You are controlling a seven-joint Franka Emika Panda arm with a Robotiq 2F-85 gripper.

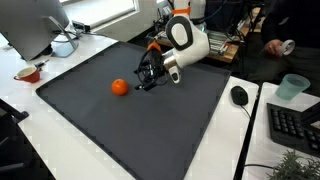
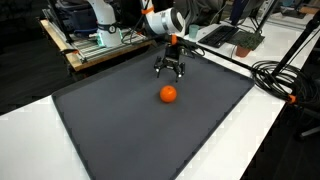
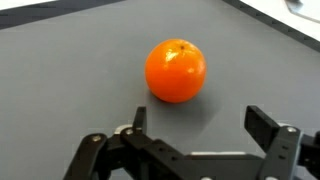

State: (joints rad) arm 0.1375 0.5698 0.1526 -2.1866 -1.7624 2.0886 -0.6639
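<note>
Broad dark surface, flat under everything. Over its far part, white arm bent forward, wrist pitched down, low over the surface. Fingers spread apart, holding nothing. Orange resting on the surface near the fingers but clear of them, straight ahead and roughly centred between them in the wrist view. Round, so no long axis to favour.

My arm wears glossy white rounded shells, upper centre in both exterior views. Its gripper is matte black, orange touches above; I see blocky black fingers along the wrist view's bottom.
</note>
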